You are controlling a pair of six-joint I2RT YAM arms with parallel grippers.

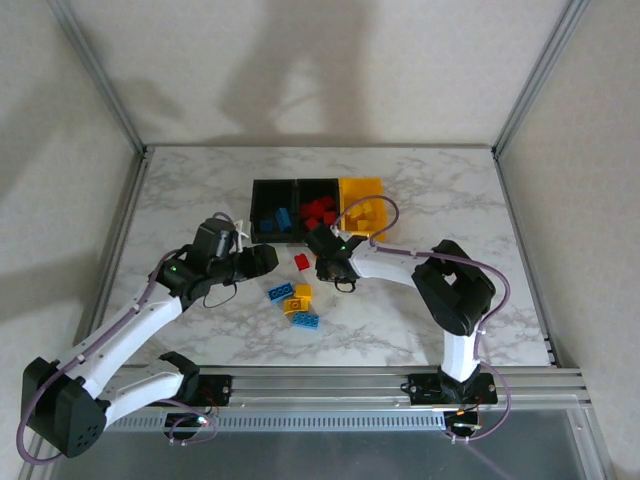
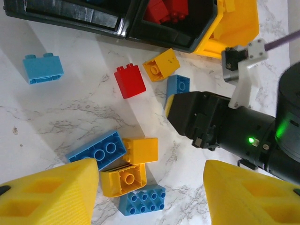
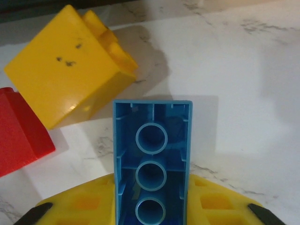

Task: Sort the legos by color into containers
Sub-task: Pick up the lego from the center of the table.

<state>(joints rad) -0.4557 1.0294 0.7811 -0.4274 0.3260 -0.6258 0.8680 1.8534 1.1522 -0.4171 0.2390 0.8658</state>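
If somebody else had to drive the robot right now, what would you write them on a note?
The right tool is shut on a blue lego.
The left tool is open and empty, above the loose legos.
Done: blues in the left black bin, reds in the middle black bin, yellows in the yellow bin.
Left: bin the held blue, then three blue, three yellow and one red lego on the table.
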